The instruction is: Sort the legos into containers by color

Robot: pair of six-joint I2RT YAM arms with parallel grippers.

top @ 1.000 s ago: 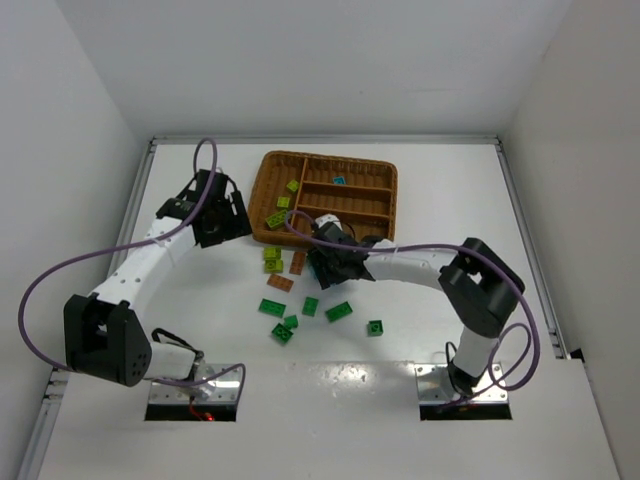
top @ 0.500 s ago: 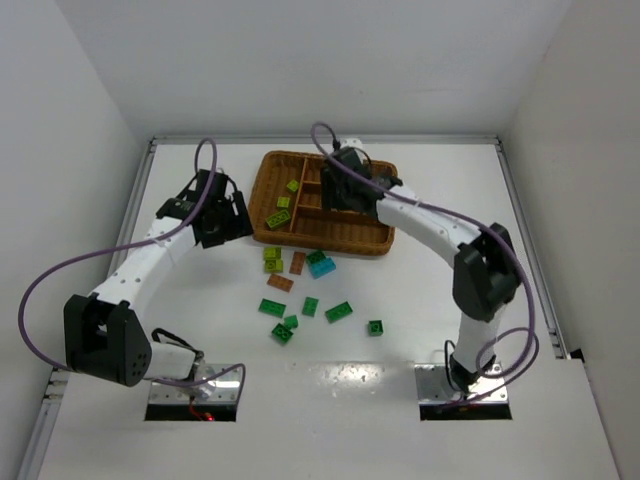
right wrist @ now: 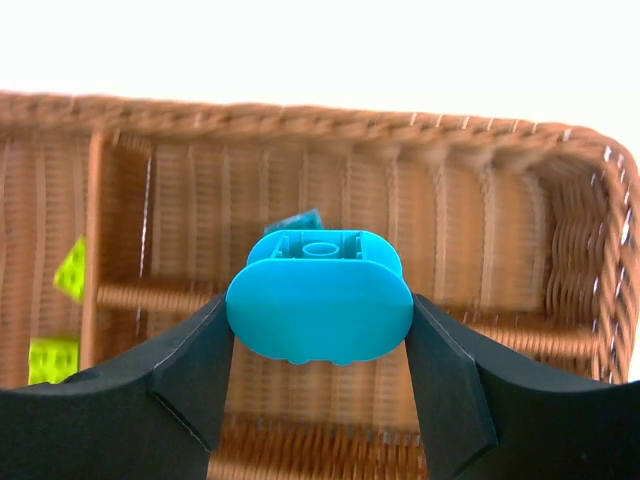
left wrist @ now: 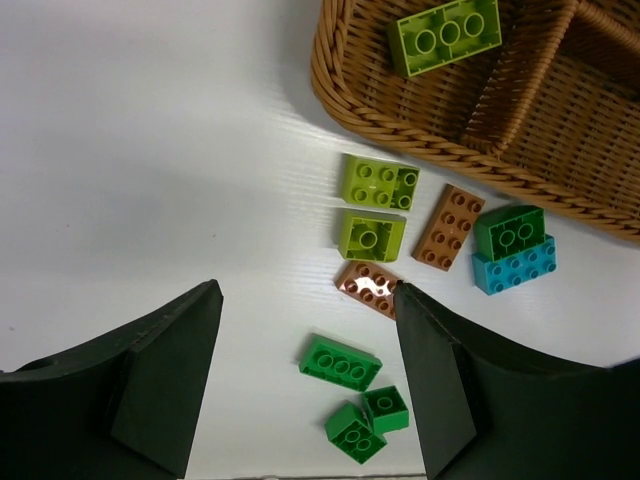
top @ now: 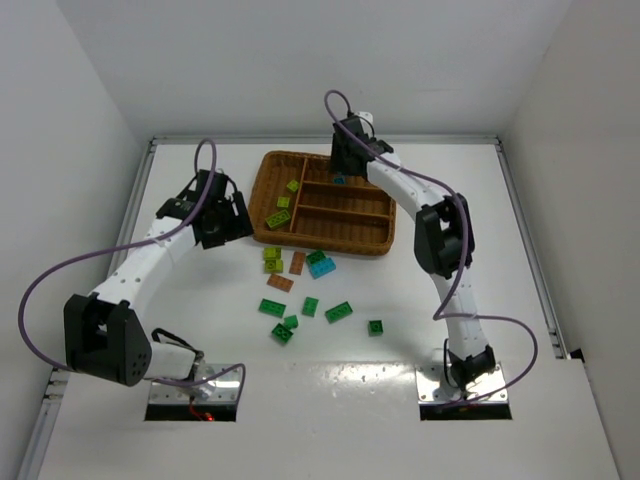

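My right gripper (right wrist: 320, 312) is shut on a cyan rounded brick (right wrist: 320, 295) and holds it above the far narrow section of the brown wicker tray (right wrist: 500, 150). Another cyan piece (right wrist: 296, 221) lies in that section. In the top view the right gripper (top: 345, 162) is over the tray's far rim. My left gripper (left wrist: 308, 292) is open and empty, left of the tray (top: 340, 244) in the top view (top: 228, 218). Yellow-green bricks (left wrist: 445, 33) lie in the tall section. Loose bricks lie on the table: yellow-green (left wrist: 378, 182), brown-orange (left wrist: 450, 227), dark green on cyan (left wrist: 512, 250), green (left wrist: 340, 362).
More green bricks (top: 338, 311) lie scattered in front of the tray, one (top: 375, 326) off to the right. White walls close in the table on the left, the right and the back.
My right arm has swung from the loose bricks in front of the tray up to the tray's far section, carrying the cyan brick. The left arm has not moved.
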